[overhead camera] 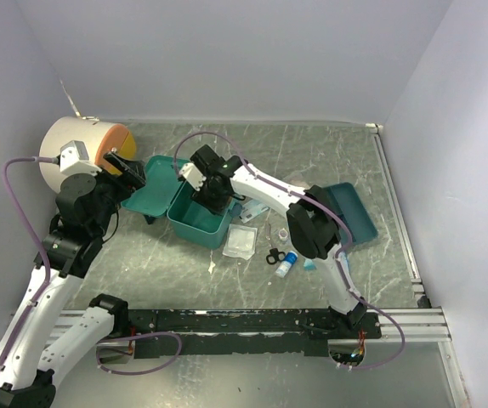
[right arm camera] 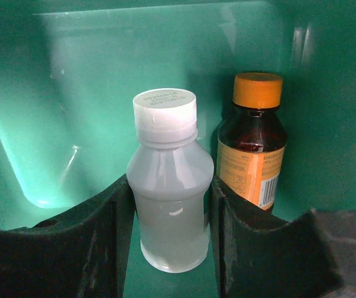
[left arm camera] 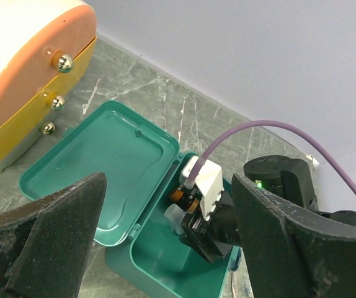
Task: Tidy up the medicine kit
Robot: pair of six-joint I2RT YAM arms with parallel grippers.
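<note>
Teal green rectangular plastic medicine kit (overhead camera: 195, 229) is sitting left of centre on the grey marbled desk (overhead camera: 337, 161), nearer the back edge than the near edge. Its hinged lid (left arm camera: 97, 155) is lying open and flat toward the desk's left edge. The right tool (right arm camera: 170, 217) is hanging inside the kit's base, clamping a translucent white plastic bottle with a white screw cap (right arm camera: 165, 161), one finger pressing each side of the body. The white bottle is lying with its long axis roughly level, parallel to an amber-brown bottle with an orange cap (right arm camera: 252, 149) just beside it against the kit's wall. Cannot tell whether the two are touching, nor whether the white bottle is resting on the kit floor. The left tool (left arm camera: 169, 180) is hovering over the lid, fingers wide apart, gripping nothing. Judgement: the coming move is hinging on this side-by-side fit. The right arm is the nearer one, and letting go and lifting straight up should be leaving it lying. Sideways drift is risking a knock to the amber bottle.
</note>
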